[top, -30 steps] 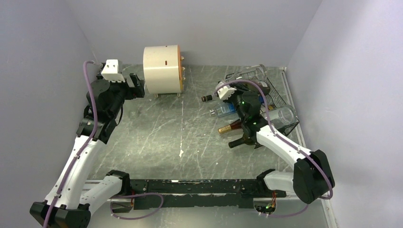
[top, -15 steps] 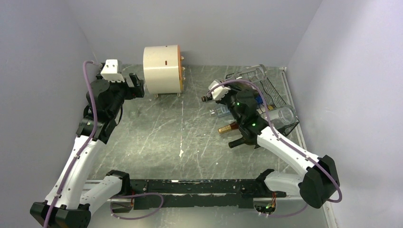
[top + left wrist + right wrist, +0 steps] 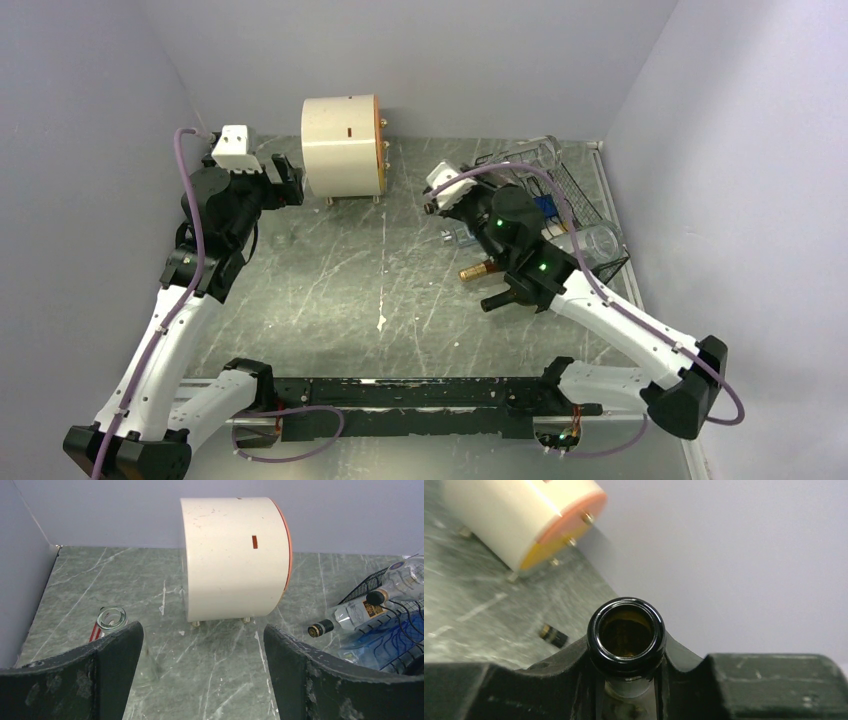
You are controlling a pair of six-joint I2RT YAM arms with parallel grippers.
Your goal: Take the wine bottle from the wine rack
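Observation:
In the right wrist view my right gripper (image 3: 629, 690) is shut on the neck of a dark wine bottle (image 3: 626, 666), whose open mouth faces the camera. From above, the right gripper (image 3: 438, 200) sits left of the black wire wine rack (image 3: 585, 205), and the arm hides the held bottle. Several other bottles lie in and beside the rack: a gold-foiled one (image 3: 482, 268), a dark one (image 3: 503, 297) and a clear one with a black cap (image 3: 345, 617). My left gripper (image 3: 200, 680) stands open over bare table near the back left.
A cream cylinder drum (image 3: 342, 146) stands at the back, in front of the left gripper. A small clear glass (image 3: 112, 618) stands on the table left of the drum. Grey walls close in the table at the left, back and right.
The right arm has swung left and toward the back, away from the rack, carrying the dark bottle by its neck. The left arm has not moved.

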